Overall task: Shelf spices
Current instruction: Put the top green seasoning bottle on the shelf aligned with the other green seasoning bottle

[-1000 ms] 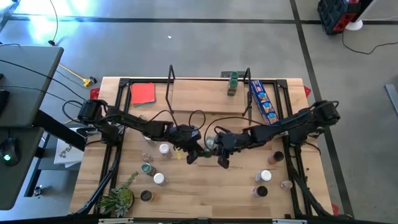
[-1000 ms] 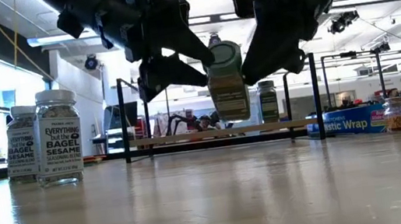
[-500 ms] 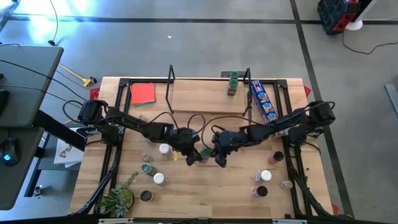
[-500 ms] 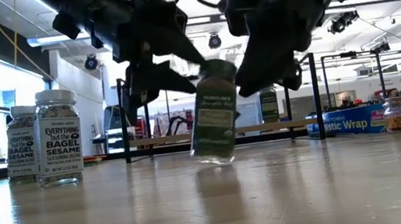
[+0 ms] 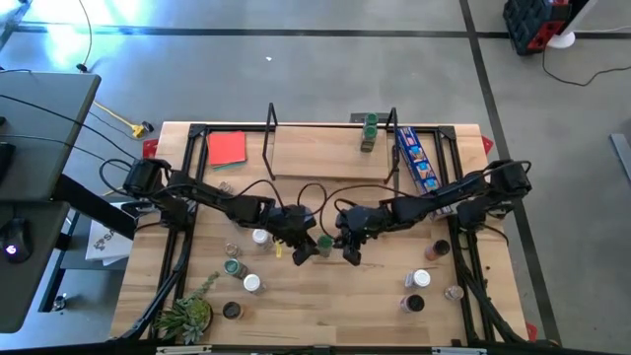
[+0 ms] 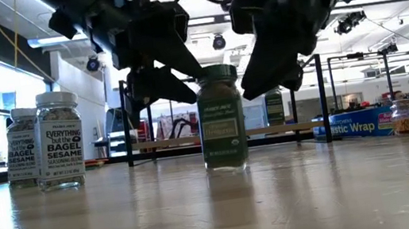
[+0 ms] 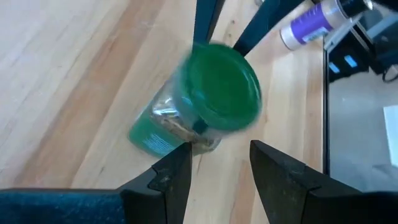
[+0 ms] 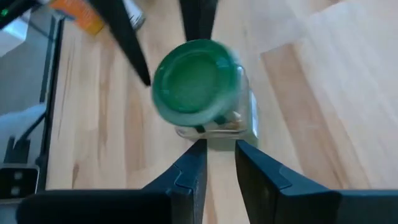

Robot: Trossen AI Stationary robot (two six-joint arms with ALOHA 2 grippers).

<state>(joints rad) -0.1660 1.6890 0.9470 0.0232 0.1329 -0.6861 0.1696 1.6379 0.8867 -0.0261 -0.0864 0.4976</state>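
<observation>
Wooden tabletop [image 5: 325, 286]: green-lidded spice jar [image 6: 221, 118] upright, free between open left gripper [image 5: 302, 251] and open right gripper [image 5: 350, 254]; regrasp squarely, one gripper only.

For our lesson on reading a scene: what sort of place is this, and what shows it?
Probably a robotics lab or workshop: a wooden table on a bare concrete floor, ceiling strip lights over an open room, and workbenches beyond.

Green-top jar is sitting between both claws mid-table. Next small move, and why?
Probably close one claw on the green-top jar before lifting it. It stands upright on the table, with neither claw gripping it: the left claw and right claw hang open on either side above it. The shelf already holds one jar with room beside it.
</observation>
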